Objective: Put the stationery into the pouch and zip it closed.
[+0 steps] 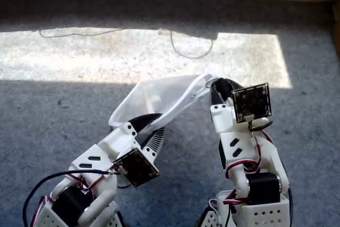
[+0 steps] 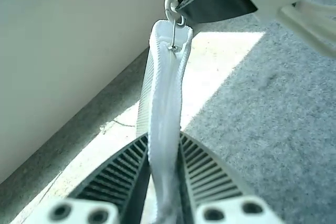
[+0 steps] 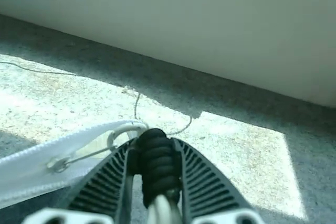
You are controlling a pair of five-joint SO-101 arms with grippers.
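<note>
A translucent white pouch point(image 1: 159, 99) hangs in the air between both arms, above the grey carpet. My left gripper point(image 1: 150, 129) is shut on the pouch's near end; in the left wrist view the white zipper strip point(image 2: 164, 103) runs up from between its fingers point(image 2: 210, 171). My right gripper point(image 1: 214, 85) is shut on the black zipper pull point(image 3: 156, 163) at the pouch's far end. The metal slider point(image 3: 59, 164) and its ring point(image 2: 172, 4) sit at that end of the zipper. What lies inside the pouch is too faint to tell.
Grey carpet point(image 1: 64, 120) covers the floor, with a bright sunlit patch point(image 1: 106, 57) beyond the pouch. A thin cable point(image 1: 183, 51) lies across that patch. A pale wall point(image 3: 210, 24) runs along the far edge.
</note>
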